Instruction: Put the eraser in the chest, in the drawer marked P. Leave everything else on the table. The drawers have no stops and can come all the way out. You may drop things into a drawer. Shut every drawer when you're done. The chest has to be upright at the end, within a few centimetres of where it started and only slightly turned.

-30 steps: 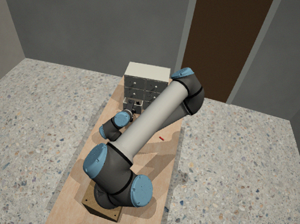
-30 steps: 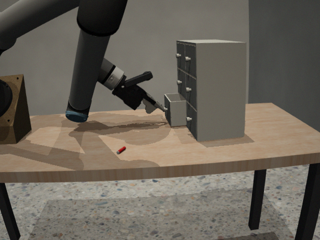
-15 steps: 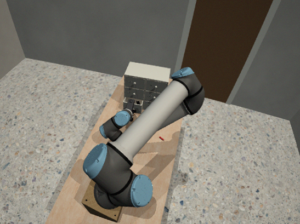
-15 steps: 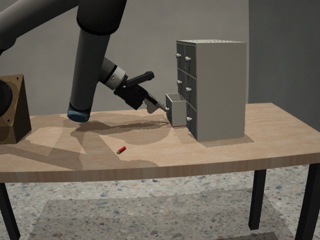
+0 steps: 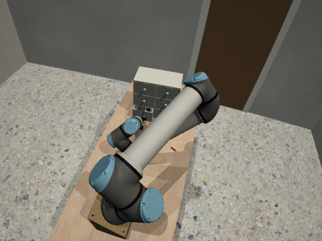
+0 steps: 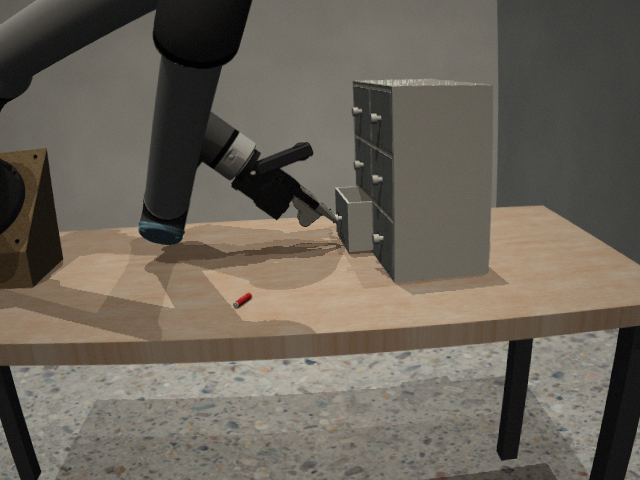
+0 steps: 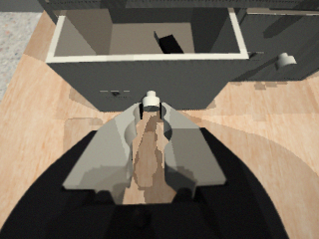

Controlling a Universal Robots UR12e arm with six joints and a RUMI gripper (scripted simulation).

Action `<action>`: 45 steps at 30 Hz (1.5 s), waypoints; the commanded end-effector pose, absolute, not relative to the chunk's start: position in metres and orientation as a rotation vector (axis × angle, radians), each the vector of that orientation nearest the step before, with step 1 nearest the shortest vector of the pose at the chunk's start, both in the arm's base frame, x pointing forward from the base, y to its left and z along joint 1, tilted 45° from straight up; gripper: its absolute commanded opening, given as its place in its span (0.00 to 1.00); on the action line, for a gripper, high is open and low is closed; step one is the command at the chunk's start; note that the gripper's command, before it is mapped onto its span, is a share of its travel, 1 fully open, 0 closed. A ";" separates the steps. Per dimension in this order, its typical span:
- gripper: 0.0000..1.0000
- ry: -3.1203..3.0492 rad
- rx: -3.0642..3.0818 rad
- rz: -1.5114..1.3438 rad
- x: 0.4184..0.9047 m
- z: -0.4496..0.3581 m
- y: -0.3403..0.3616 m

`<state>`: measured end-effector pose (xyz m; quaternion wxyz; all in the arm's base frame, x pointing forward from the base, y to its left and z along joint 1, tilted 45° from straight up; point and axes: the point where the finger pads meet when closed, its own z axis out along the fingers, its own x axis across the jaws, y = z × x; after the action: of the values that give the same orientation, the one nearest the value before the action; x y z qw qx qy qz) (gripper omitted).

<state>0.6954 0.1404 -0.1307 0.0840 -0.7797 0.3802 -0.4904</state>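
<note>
The grey chest (image 6: 423, 175) stands upright at the far end of the table, also seen from above in the top view (image 5: 157, 84). Its bottom left drawer (image 6: 354, 217) (image 7: 150, 50) is pulled partly out and open on top. A small dark block (image 7: 169, 44) lies inside it near the back; I cannot tell if it is the eraser. My gripper (image 7: 152, 104) (image 6: 330, 212) is shut on this drawer's white knob (image 7: 151, 100), reaching down at a slant. The mark on the drawer front (image 7: 115, 92) is too small to read.
A small red cylinder (image 6: 241, 300) lies on the table toward the front edge, right of the arm in the top view (image 5: 173, 148). The other drawers are shut, with white knobs (image 7: 285, 60). The arm's wooden base block (image 6: 23, 222) stands at the near end.
</note>
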 end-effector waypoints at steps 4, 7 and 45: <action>0.07 1.134 -2.326 -1.463 0.700 -0.131 0.142; 0.07 1.134 -2.326 -1.463 0.702 -0.131 0.143; 0.07 1.134 -2.326 -1.463 0.726 -0.132 0.149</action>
<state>0.7225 0.1478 -0.1325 0.0839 -0.7797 0.3802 -0.4904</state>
